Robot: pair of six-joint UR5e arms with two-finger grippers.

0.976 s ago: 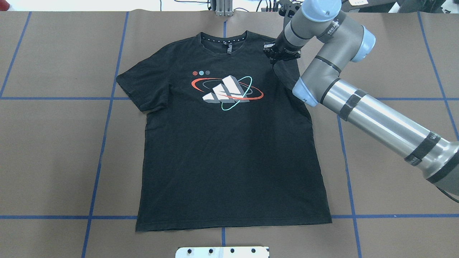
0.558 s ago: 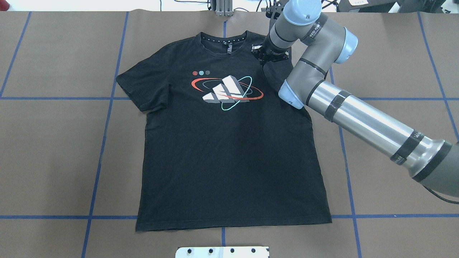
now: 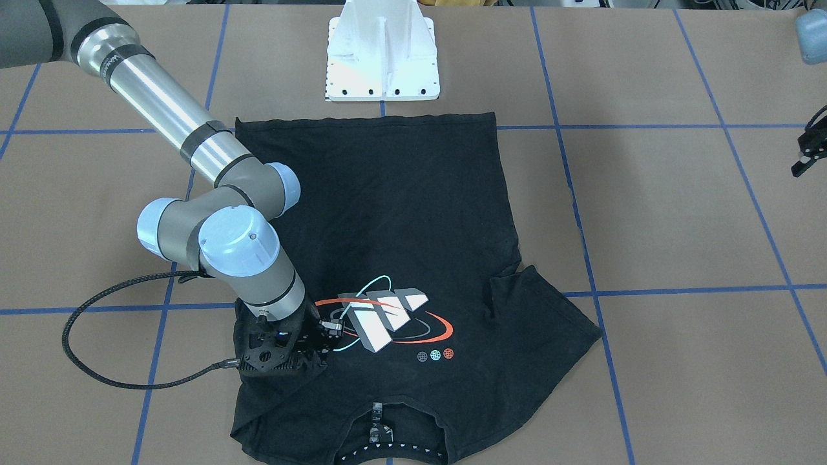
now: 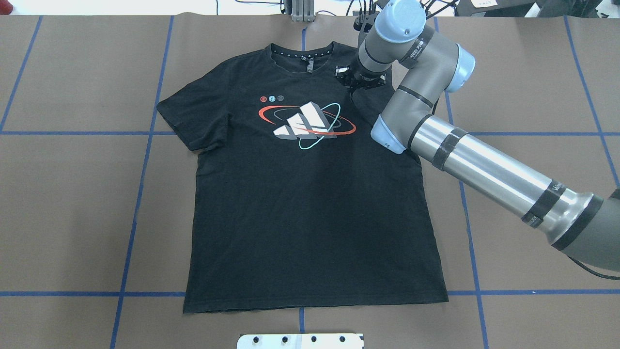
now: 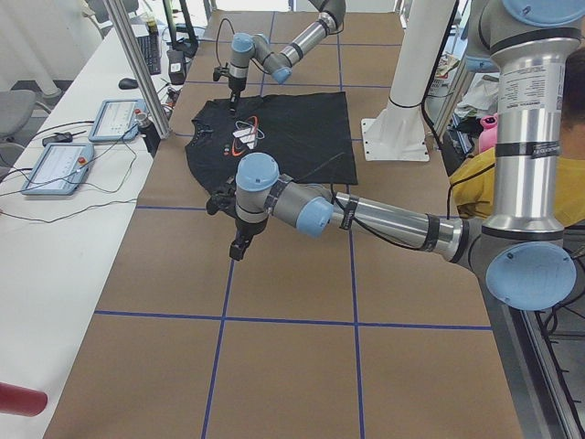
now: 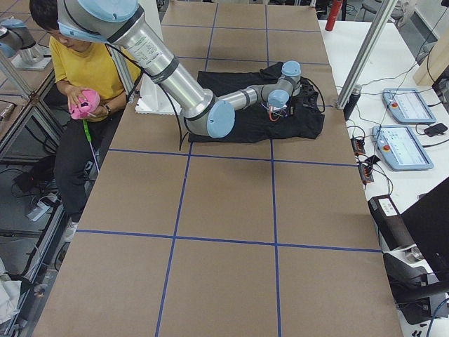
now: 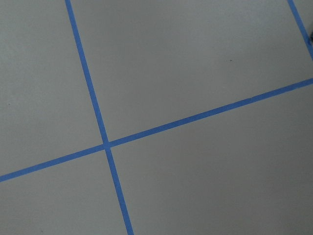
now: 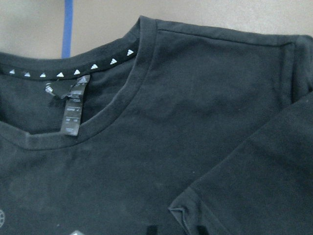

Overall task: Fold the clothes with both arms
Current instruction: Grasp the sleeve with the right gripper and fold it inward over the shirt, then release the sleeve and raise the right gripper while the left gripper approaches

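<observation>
You are handling a limp, light T-shirt lying flat, logo up, on the table. The right gripper appears to be opening at its folded-in sleeve hem, so take hold at hems. You cannot tell the left gripper opening.
</observation>
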